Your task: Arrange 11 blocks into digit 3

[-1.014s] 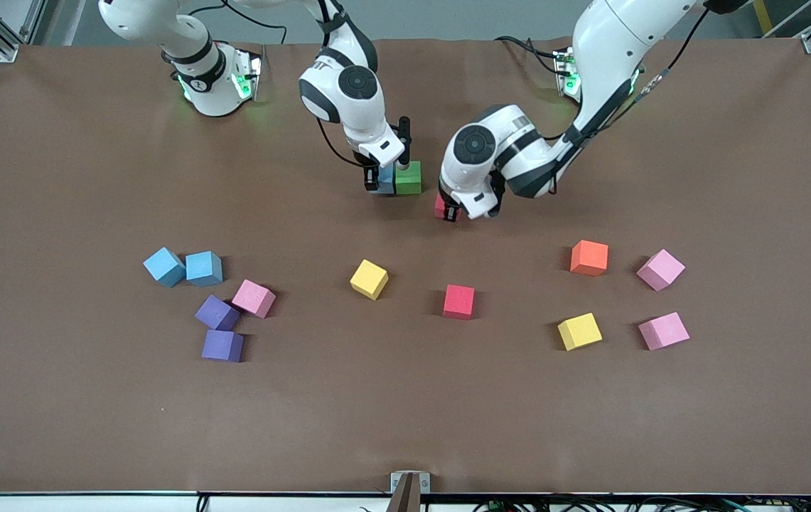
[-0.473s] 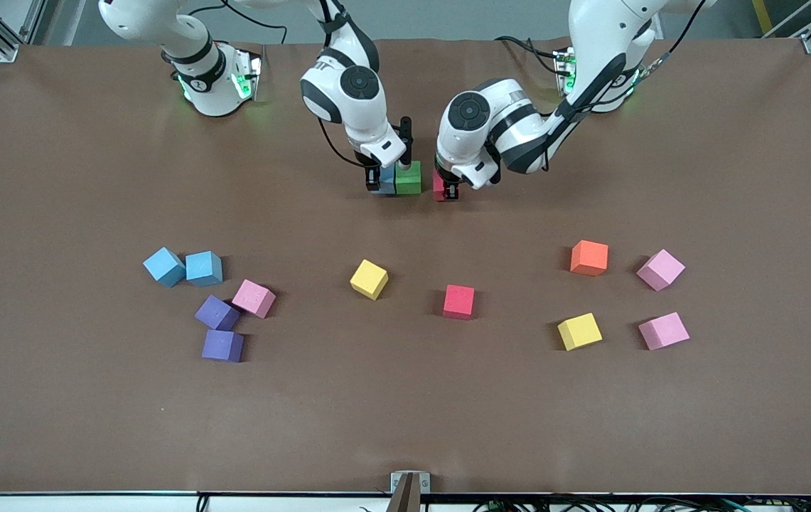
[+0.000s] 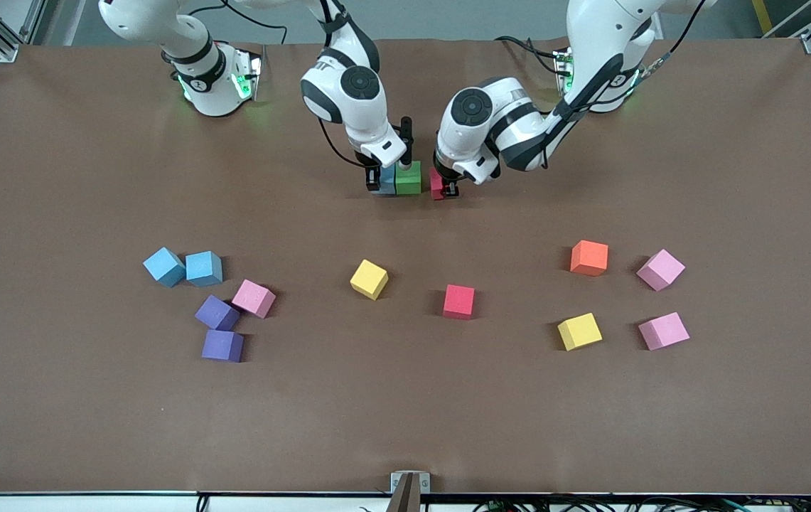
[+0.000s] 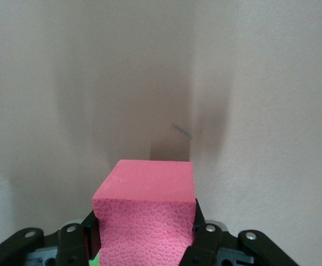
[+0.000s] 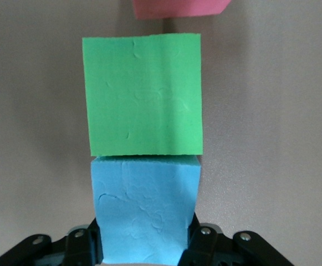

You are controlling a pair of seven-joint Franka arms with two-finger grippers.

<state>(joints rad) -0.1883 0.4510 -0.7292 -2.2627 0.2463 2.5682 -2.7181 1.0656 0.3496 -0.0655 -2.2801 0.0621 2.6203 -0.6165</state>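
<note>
A blue block [image 3: 386,178] and a green block [image 3: 409,179] sit side by side on the table near the robots' bases. My right gripper [image 3: 382,183] is shut on the blue block [image 5: 145,205], which touches the green block [image 5: 142,94]. My left gripper [image 3: 444,188] is shut on a red block [image 3: 437,185], low over the table, a small gap from the green block toward the left arm's end. The left wrist view shows this red block [image 4: 149,188] filling the left gripper [image 4: 145,233]. Its edge [image 5: 180,6] shows in the right wrist view past the right gripper [image 5: 144,238].
Loose blocks lie nearer the front camera: two blue [image 3: 164,267], a pink [image 3: 254,298] and two purple [image 3: 217,312] toward the right arm's end; yellow [image 3: 369,279] and red [image 3: 459,301] mid-table; orange [image 3: 589,257], yellow [image 3: 579,331] and two pink [image 3: 660,269] toward the left arm's end.
My left gripper has carried the red block away from the front camera and toward the green block, into line with it. The right gripper has stayed on the blue block.
</note>
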